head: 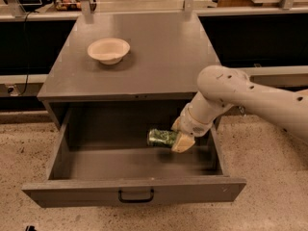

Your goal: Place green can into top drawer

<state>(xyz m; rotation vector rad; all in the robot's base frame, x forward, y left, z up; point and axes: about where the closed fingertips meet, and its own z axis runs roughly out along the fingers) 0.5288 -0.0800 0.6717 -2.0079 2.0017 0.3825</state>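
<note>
The green can (162,137) lies on its side in my gripper (178,134), held inside the open top drawer (134,165) a little above its floor, right of the middle. The gripper is starting to open at the can's right end, with cream fingers (183,142) around it. The white arm reaches in from the right over the drawer's right wall. The drawer is pulled far out, and its flat front carries a small black handle (136,196).
A cream bowl (109,50) stands on the grey cabinet top (159,57) at the back left. A dark shelf unit runs behind the cabinet. The speckled floor lies on both sides of the drawer.
</note>
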